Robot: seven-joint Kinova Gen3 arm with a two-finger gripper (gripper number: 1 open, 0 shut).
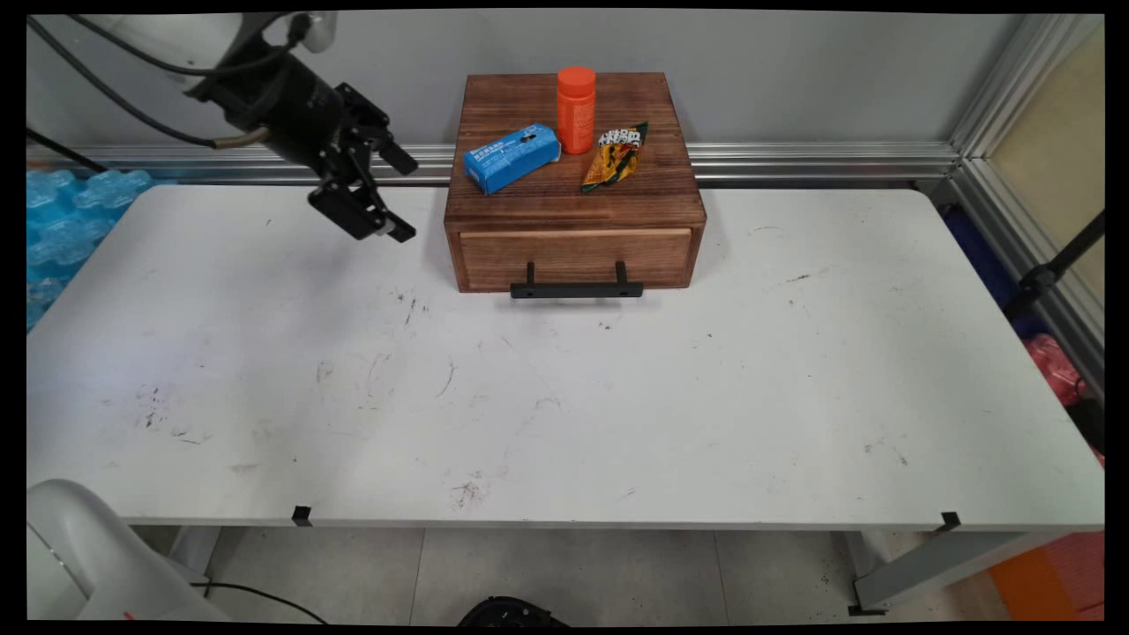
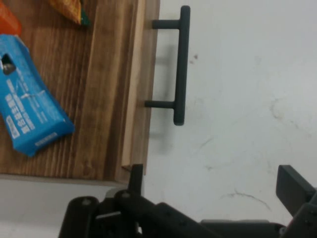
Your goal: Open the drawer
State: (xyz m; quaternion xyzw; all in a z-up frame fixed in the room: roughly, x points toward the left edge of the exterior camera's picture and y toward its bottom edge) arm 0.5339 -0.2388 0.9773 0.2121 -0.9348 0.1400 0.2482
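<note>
My gripper (image 1: pixel 404 199) hangs open above the table (image 1: pixel 564 414), just left of a wooden drawer box (image 1: pixel 573 212) at the back middle. The drawer is shut and its black handle (image 1: pixel 576 288) faces the near side. On the box's top lie a blue carton (image 1: pixel 512 159), an upright orange bottle (image 1: pixel 576 109) and a yellow-green snack packet (image 1: pixel 617 156). In the hand view the open gripper (image 2: pixel 213 181) holds nothing; the box (image 2: pixel 99 99), the handle (image 2: pixel 181 64), the blue carton (image 2: pixel 29 109), a corner of the bottle (image 2: pixel 7 22) and the packet (image 2: pixel 72 9) lie ahead.
Blue wrapped packs of bottled water lie off the table's left edge. An aluminium frame (image 1: pixel 997 150) runs along the back and right side, with a red bag (image 1: pixel 1054 366) below it. The wall stands close behind the box.
</note>
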